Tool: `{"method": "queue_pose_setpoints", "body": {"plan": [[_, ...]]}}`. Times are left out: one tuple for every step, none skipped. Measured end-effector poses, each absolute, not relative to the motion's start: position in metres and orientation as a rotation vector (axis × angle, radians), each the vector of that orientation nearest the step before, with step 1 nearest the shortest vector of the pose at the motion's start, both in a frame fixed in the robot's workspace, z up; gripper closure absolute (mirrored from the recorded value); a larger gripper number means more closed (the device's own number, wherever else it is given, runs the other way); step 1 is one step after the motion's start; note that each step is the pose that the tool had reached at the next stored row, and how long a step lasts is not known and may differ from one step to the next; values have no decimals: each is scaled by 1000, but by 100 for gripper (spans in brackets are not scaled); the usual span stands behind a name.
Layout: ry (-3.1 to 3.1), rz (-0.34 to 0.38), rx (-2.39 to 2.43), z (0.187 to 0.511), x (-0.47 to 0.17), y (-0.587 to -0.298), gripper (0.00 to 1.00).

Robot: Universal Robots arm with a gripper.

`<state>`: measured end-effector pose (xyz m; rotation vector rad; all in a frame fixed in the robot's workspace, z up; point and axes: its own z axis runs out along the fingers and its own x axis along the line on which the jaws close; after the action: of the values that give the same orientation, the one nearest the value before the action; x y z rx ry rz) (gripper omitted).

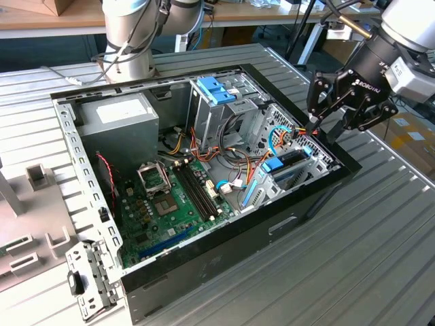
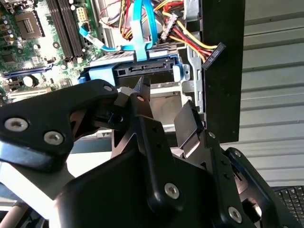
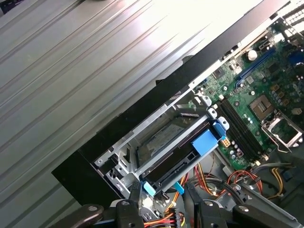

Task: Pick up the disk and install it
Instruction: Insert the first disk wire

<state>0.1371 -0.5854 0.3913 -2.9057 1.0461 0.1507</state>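
Exterior view: tool hovers empty, fingers apart, above seated disk.

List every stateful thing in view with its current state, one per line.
Computer case: side panel off, lying open on the table.
Disk: seated in the drive bay by the case's edge.
Pincer: empty, hovering above the case's corner by the drive bay.
CPU socket: latch open, no chip cooler fitted.
Blue-latched bracket: sitting atop the metal drive cage.
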Motion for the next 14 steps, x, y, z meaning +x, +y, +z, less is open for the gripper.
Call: {"method": "queue_pose_setpoints", "body": {"plan": [[1046,151,-2906,391,140,-584,52],[1046,152,-2906,390,142,-583,52],[1046,152,-2906,389,145,-582,52],[1046,152,-2906,388,147,-581,52],[1046,153,-2906,388,147,-581,52],[1046,152,-2906,388,148,-581,52],[1046,152,-2906,388,149,-580,52],[1046,152,-2906,387,150,-580,52],[1046,152,-2906,387,151,-580,52],[1046,152,-2906,387,151,-580,52],[1046,152,-2906,387,152,-579,52],[1046,152,-2906,386,153,-579,52],[1046,152,-2906,386,153,-579,52],[1046,152,-2906,386,155,-579,52]]}}
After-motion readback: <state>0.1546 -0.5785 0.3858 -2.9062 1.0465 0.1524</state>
